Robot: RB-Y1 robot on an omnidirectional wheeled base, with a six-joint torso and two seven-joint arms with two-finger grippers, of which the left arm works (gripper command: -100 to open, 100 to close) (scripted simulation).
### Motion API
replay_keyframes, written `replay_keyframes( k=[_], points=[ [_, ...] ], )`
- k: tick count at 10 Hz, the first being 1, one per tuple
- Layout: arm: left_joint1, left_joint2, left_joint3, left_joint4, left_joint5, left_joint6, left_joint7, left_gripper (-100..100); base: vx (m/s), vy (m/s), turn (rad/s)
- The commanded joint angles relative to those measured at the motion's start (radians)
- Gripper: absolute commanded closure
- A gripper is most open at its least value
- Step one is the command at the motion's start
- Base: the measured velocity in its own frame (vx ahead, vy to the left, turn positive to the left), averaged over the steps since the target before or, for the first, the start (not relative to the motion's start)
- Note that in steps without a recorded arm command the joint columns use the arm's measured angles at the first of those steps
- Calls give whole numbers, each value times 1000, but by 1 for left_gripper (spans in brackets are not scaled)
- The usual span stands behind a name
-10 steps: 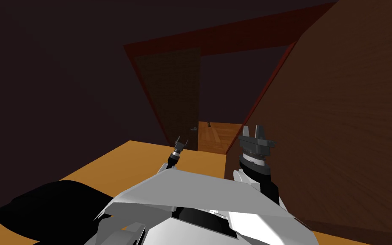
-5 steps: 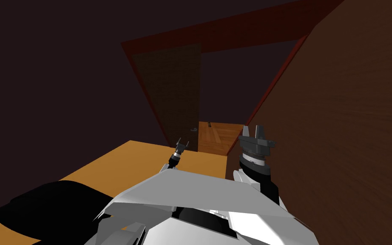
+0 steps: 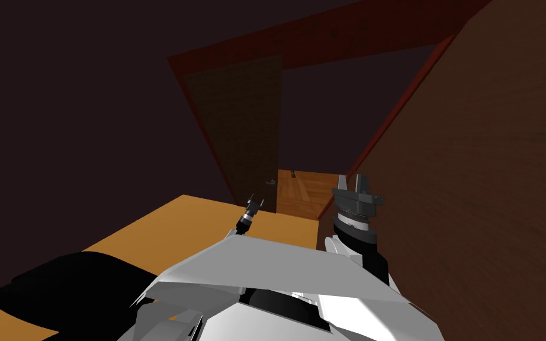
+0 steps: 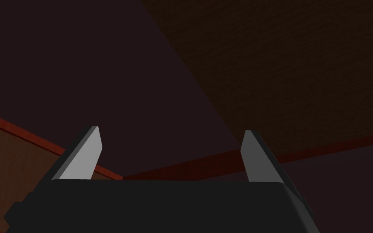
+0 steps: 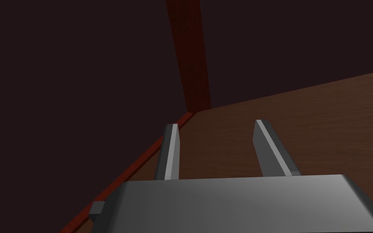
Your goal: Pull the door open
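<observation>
A big brown wooden door panel point(image 3: 479, 177) slants across the right of the head view, its edge along the red door frame point(image 3: 325, 35). A darker brown leaf point(image 3: 239, 130) with a small handle point(image 3: 270, 183) stands in the frame's left half. My right gripper point(image 3: 352, 179) is raised beside the big panel's lower edge, open and holding nothing. In the right wrist view that gripper point(image 5: 218, 147) has the brown panel point(image 5: 323, 121) close beside it. My left gripper point(image 3: 253, 203) is low, in front of the dark leaf, and the left wrist view shows it point(image 4: 169, 151) open and holding nothing.
Orange wood floor point(image 3: 177, 225) runs up to the doorway and continues beyond it point(image 3: 301, 189). Dark walls point(image 3: 70, 118) close the left side. A black area point(image 3: 70, 284) lies on the floor at my lower left.
The big brown panel's edge has moved to the right, mostly at the top, and the gap in the frame is wider. Both arms have hardly moved.
</observation>
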Motion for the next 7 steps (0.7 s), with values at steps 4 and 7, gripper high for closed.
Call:
replay_keyframes(
  k=[4,7],
  points=[
    [-14,-6,2,53,-27,-7,-102,-100,62,-4,41],
    [-24,-11,3,91,-47,-13,-174,-100,69,-5,54]
  ],
)
